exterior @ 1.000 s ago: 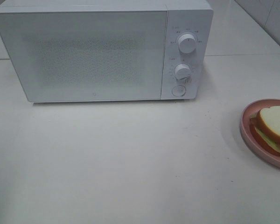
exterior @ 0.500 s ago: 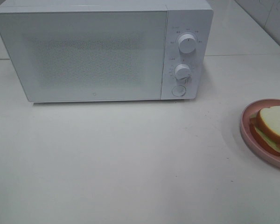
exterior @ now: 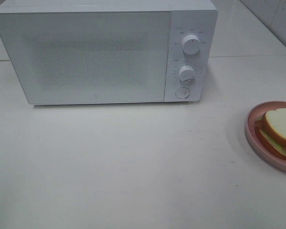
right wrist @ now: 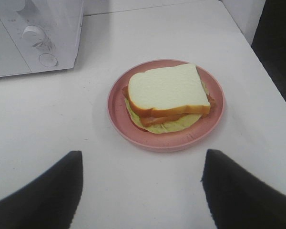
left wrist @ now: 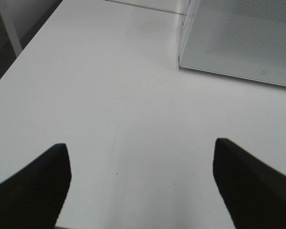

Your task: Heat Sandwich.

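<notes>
1. Microwave (exterior: 105, 52), white, stands at the back of a pale table (exterior: 133, 167) with its door shut; two round knobs and a round button sit in a column on its right-hand panel.
2. Sandwich (exterior: 279, 130) lies on a round pink plate (exterior: 250, 136) at the far right edge of the high view, well apart from the microwave and partly cut off by the frame.
3. Seen from the right wrist camera, the sandwich (right wrist: 168, 98) shows whole: white bread with an orange-brown crust and pale yellow-green filling, smaller than the plate (right wrist: 133, 136) beneath it.
4. Right gripper (right wrist: 142, 191) hovers above the table short of the plate, its jaws spread wide with nothing between them (only the two dark fingertips show).
5. Left gripper (left wrist: 142, 183) hangs over bare table near the microwave's lower left corner (left wrist: 181, 64), jaws likewise wide apart and empty.
6. Neither arm appears in the high view.
7. Compared with the high views from half a second and one second ago, nothing has shifted: microwave, plate and sandwich sit exactly where they were.
</notes>
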You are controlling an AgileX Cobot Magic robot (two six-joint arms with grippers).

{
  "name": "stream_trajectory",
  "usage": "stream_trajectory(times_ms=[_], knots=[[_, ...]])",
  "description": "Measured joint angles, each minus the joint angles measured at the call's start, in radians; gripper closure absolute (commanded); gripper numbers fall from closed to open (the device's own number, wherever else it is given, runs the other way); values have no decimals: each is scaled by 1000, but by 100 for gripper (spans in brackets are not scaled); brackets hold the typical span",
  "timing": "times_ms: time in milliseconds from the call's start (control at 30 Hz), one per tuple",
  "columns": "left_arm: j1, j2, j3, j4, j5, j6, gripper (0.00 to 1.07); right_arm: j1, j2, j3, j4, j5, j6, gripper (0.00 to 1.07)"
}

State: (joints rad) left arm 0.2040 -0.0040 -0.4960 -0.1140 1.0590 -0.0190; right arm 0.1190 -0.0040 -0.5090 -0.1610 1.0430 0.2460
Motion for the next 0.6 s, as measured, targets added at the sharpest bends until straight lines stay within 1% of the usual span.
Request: stream_trajectory(times_ms=[33, 67, 100, 167, 200, 233, 267, 300, 333, 400, 600], knots=[[0, 0, 0, 0, 0, 0, 31, 0, 0, 0, 0, 0, 0, 38], [0, 0, 2, -8, -6, 13, 31, 0, 0, 0, 0, 0, 0, 38], [0, 0, 2, -17, -10, 41, 31, 0, 0, 0, 0, 0, 0, 38], [0, 0, 2, -26, -10, 71, 31, 0, 0, 0, 0, 0, 0, 38], [0, 0, 2, -26, -10, 71, 31, 0, 0, 0, 0, 0, 0, 38], [0, 0, 2, -32, -10, 85, 31, 0, 0, 0, 0, 0, 1, 38], [0, 0, 2, -53, -10, 124, 31, 0, 0, 0, 0, 0, 1, 38], [0, 0, 2, -65, -10, 137, 31, 0, 0, 0, 0, 0, 1, 38], [0, 0, 2, -65, -10, 137, 31, 0, 0, 0, 0, 0, 1, 38], [0, 0, 2, -86, -10, 168, 31, 0, 0, 0, 0, 0, 1, 38], [0, 0, 2, -90, -10, 176, 31, 0, 0, 0, 0, 0, 1, 38]])
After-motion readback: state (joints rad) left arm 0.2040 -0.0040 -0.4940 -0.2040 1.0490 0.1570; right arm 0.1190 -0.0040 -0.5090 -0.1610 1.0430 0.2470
